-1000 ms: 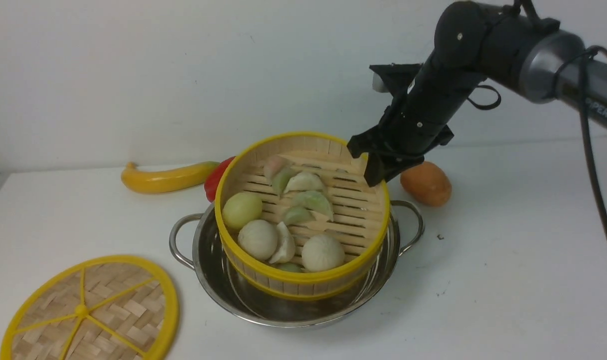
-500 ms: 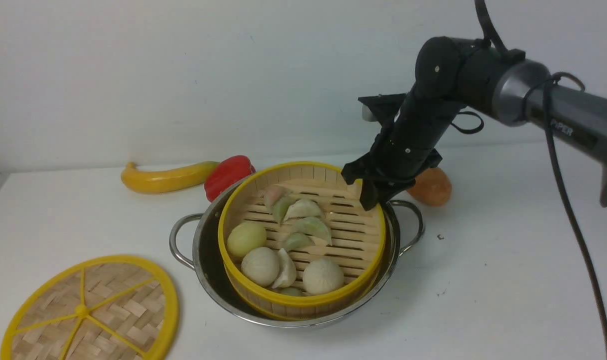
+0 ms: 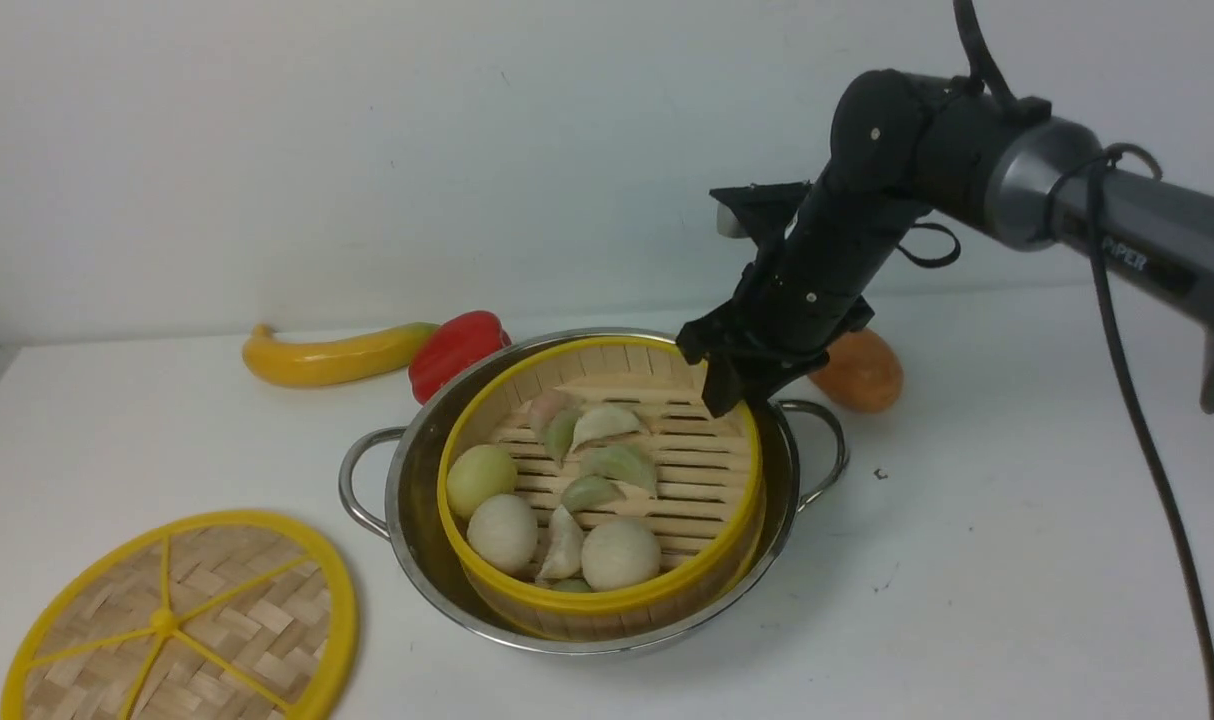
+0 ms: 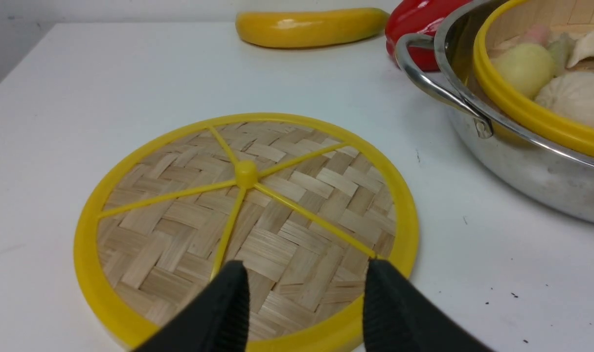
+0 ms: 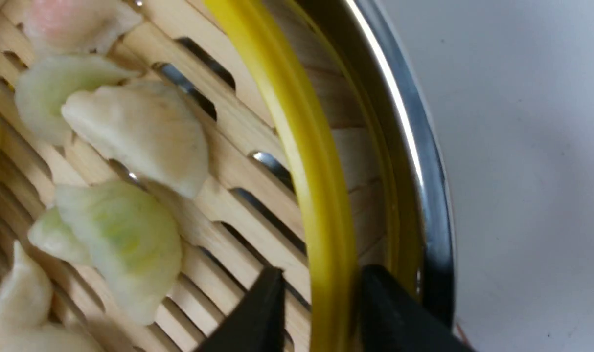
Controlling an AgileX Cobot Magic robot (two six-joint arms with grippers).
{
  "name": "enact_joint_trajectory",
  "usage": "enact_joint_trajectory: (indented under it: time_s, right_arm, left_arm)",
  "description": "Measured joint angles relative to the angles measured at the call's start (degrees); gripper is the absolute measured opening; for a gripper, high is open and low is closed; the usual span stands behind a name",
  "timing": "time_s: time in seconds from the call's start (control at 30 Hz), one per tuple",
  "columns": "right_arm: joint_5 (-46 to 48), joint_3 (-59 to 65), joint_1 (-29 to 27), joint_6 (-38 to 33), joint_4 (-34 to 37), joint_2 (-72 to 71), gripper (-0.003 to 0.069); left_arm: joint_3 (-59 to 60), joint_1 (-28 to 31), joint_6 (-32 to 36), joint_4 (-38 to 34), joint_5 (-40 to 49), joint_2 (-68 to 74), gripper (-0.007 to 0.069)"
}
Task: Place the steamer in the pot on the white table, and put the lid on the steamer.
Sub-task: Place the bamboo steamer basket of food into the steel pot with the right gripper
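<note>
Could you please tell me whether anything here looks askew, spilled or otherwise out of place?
The steamer sits nearly centred in the pot, with a gap on both the left and the right. The right gripper straddles its far rim. Nothing looks spilled or broken.

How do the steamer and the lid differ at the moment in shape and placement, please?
The steamer is a deep slatted basket; the lid is a flat woven disc. The steamer sits inside the pot; the lid lies on the white table. The steamer holds toy food; the lid carries nothing. Both are round bamboo with yellow rims.
</note>
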Motion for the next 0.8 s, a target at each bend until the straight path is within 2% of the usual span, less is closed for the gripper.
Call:
enact_joint_trajectory:
  time_s: [0.03,0.1,0.43,0.6,0.8]
  right_arm:
    - [0.0,-0.2,0.0,-0.1,0.0,0.0,0.0292]
    - [0.0,-0.6,0.0,-0.1,0.0,0.0,0.0327]
    - [0.1,-9.0,0.0,0.1,-1.8,0.0,0.0345]
    - [0.1,-10.0,0.0,0.8,-1.0,-0.3,0.0303]
    - [0.3,-9.7,0.2,0.9,-0.5,-0.3,0.0171]
  left_arm:
    - [0.0,0.0,0.0,0.0,0.0,0.0,0.0311]
    - [0.0,0.0,0.0,0.0,0.0,0.0,0.0311]
    - [0.0,0.0,0.0,0.0,0.0,0.0,0.0311]
    - [0.0,0.0,0.0,0.0,0.0,0.0,0.0311]
    - [0.0,0.0,0.0,0.0,0.0,0.0,0.0311]
